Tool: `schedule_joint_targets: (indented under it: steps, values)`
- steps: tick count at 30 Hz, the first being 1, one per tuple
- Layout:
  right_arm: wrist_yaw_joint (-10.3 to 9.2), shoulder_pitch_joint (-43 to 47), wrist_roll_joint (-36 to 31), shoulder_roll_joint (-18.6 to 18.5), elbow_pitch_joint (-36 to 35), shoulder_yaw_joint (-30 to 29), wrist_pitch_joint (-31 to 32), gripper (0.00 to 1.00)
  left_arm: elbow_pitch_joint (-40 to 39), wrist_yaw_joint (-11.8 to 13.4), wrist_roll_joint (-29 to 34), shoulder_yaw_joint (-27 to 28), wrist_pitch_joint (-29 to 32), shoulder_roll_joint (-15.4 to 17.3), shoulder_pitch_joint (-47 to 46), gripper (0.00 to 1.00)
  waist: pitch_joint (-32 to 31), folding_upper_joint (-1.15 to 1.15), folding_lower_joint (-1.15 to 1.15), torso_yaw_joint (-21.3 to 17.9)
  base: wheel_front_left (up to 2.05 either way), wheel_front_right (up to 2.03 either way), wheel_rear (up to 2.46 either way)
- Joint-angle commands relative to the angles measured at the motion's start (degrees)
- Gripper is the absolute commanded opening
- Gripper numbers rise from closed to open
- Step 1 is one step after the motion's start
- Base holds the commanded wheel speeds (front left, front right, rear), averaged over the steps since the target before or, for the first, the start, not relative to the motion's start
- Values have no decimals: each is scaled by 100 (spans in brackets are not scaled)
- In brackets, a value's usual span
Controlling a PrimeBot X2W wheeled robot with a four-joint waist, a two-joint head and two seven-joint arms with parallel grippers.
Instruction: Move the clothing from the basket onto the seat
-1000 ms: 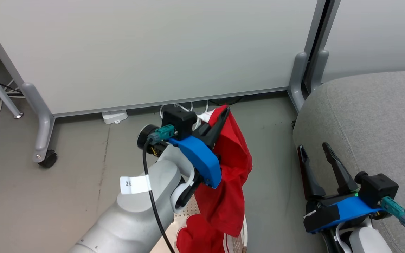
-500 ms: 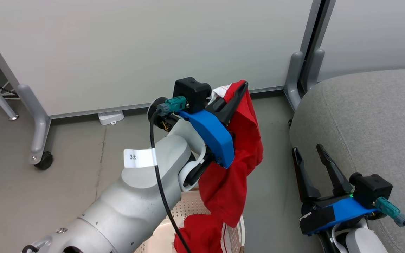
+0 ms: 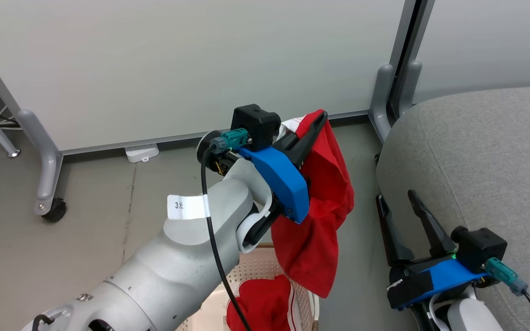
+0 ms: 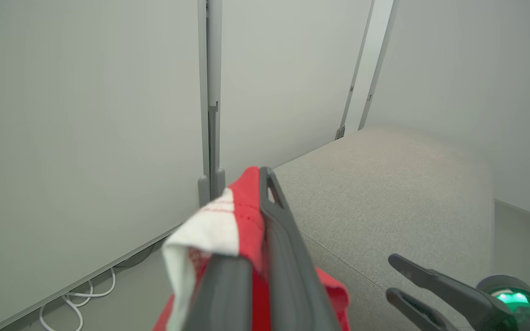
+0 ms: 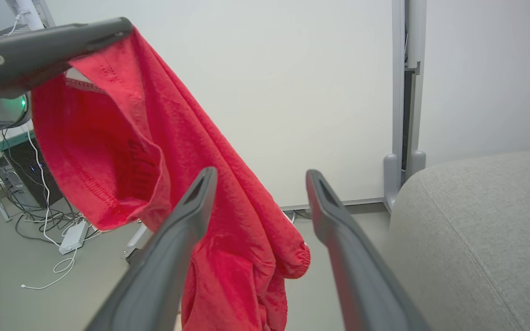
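Note:
My left gripper (image 3: 316, 120) is shut on a red garment (image 3: 322, 220) with a white edge, held up in the air left of the grey seat (image 3: 476, 151). The fabric hangs down toward the cream basket (image 3: 258, 269), where a second red garment (image 3: 262, 305) with white stripes lies. In the left wrist view the fingers (image 4: 283, 239) pinch the red and white cloth (image 4: 221, 225), with the seat (image 4: 384, 184) beyond. My right gripper (image 3: 396, 197) stands open by the seat's left side, holding nothing. The right wrist view shows the hanging garment (image 5: 164, 151) past its spread fingers (image 5: 191, 211).
White partition panels (image 3: 177, 59) on grey wheeled legs (image 3: 46, 184) stand behind. Cables and a white power box (image 3: 141, 152) lie at the panel foot. Grey floor (image 3: 85, 239) spreads to the left.
My left gripper has lifted the red garment higher and carried it right, toward the seat; its lower end has come free of the basket. The right gripper stays open and still.

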Motion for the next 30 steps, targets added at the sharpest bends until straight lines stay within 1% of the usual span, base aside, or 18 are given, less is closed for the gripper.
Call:
schedule_joint_targets:
  steps: [1, 7, 10, 17, 23, 30]
  values:
    - [2, -48, 1, -16, 11, 31, 15, 100, 12, 13, -47, -44, -51, 3, -58, 0, -10, 0, 0, -1, 0, 0, 0]
    - [2, -118, 71, -17, -9, 298, 109, 100, 17, 38, -187, -213, -100, 2, -64, 0, -40, 0, 0, -9, 0, 0, 0]
    - [2, -219, 156, -17, -15, 527, 214, 100, 27, 51, -265, -307, -114, 4, -69, 0, -54, 0, 0, -4, 0, 0, 0]
    - [3, -434, 208, -17, 168, 859, 452, 100, 20, 74, -395, -434, -155, 3, -107, 0, -44, 0, 0, 10, 0, 0, 0]
    - [3, -865, 233, -17, 679, 1113, 623, 100, -37, 89, -458, -518, -173, 2, -173, 0, 3, 0, 0, 19, 0, 0, 0]
    - [3, -1444, 273, -17, 1402, 1324, 545, 100, -88, 98, -501, -578, -188, 4, -245, 0, 78, 0, 0, 60, 0, 0, 0]
